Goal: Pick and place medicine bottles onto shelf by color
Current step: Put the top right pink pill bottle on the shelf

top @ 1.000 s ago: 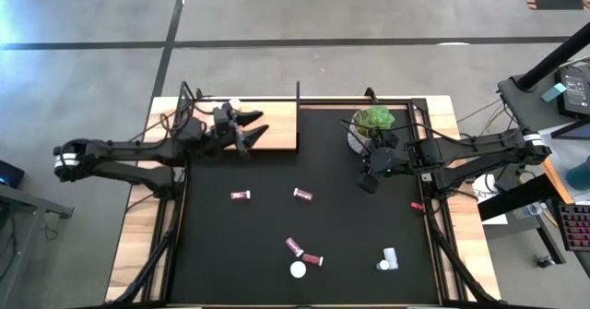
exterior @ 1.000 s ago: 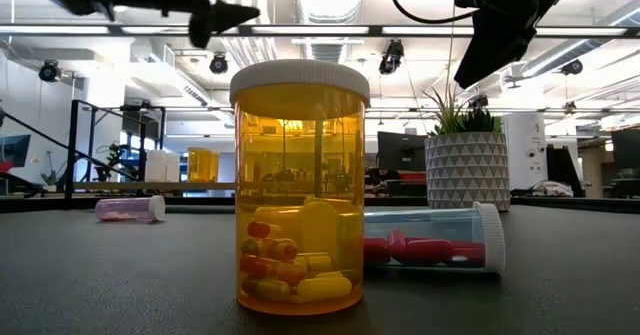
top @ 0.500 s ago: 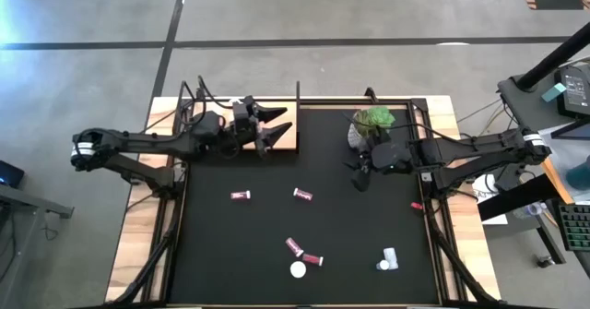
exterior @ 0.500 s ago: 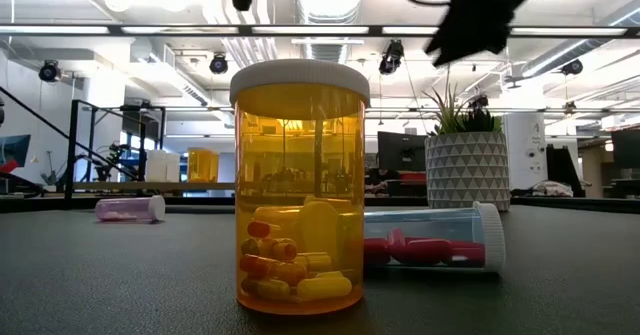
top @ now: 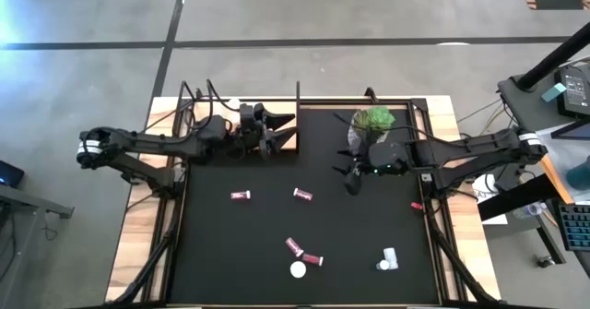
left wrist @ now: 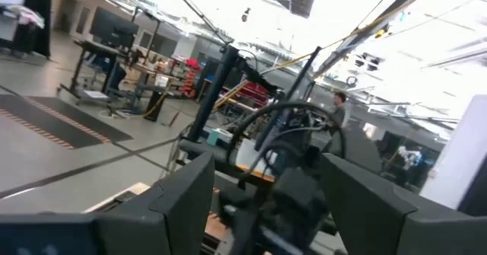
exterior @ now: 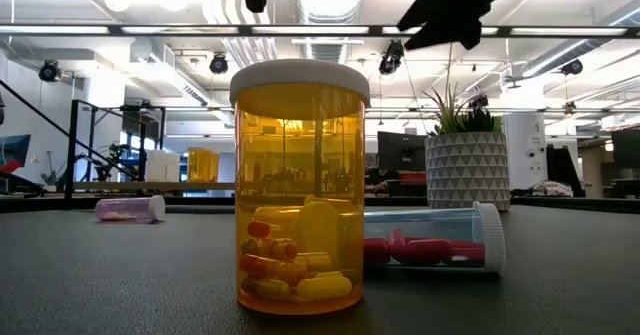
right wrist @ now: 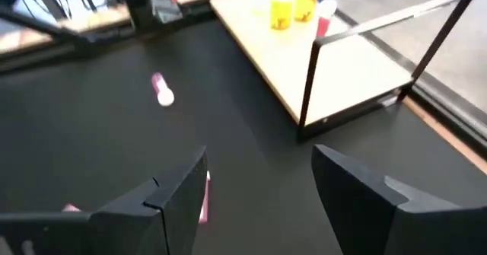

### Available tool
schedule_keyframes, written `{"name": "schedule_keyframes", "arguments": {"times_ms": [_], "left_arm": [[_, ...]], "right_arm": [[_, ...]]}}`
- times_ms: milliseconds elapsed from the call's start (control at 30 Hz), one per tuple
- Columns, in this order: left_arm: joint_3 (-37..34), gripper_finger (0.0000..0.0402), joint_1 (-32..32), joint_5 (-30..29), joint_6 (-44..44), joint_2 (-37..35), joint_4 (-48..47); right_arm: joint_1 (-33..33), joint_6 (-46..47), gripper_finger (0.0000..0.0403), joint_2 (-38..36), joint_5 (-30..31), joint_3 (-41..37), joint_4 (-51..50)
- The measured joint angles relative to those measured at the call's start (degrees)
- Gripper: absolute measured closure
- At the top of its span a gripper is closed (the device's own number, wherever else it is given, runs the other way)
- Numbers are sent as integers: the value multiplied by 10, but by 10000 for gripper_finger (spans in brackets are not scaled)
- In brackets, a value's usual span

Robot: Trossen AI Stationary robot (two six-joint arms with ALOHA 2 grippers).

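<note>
The amber plastic pill bottle with a white cap stands upright nearest the low camera. A clear capped bottle of red capsules lies just behind, at its 3 o'clock. Both are probably light, rigid and smooth, and the lying one may roll; grasp across the body below the cap. Further bottles lie scattered on the black mat. The pale wooden shelf board already carries bottles. The right gripper hovers open and empty above the mat. The left gripper is over the shelf, parted and empty.

No legible text, label, brand, number or sign found on any bottle, on the shelf or elsewhere in view.
</note>
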Motion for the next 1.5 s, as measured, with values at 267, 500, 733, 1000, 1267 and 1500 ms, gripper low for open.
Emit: {"name": "schedule_keyframes", "arguments": {"times_ms": [267,500,733,1000,1267,1500], "left_arm": [[0,179,-10,10,1,-8,-1],[0,179,-10,79,-2,-43,-13],[-3,179,-14,100,-10,-108,-119],[-31,179,-14,100,-10,-163,-141],[-35,179,-14,100,-10,-177,-141],[-39,179,-14,100,-10,-174,-141]], "right_arm": [[0,27,174,79,-53,0,1],[8,55,174,142,-60,0,7],[27,74,174,218,-63,0,69],[43,0,174,317,-62,0,165],[43,0,174,376,-62,0,238],[43,0,179,408,-62,0,255]]}}
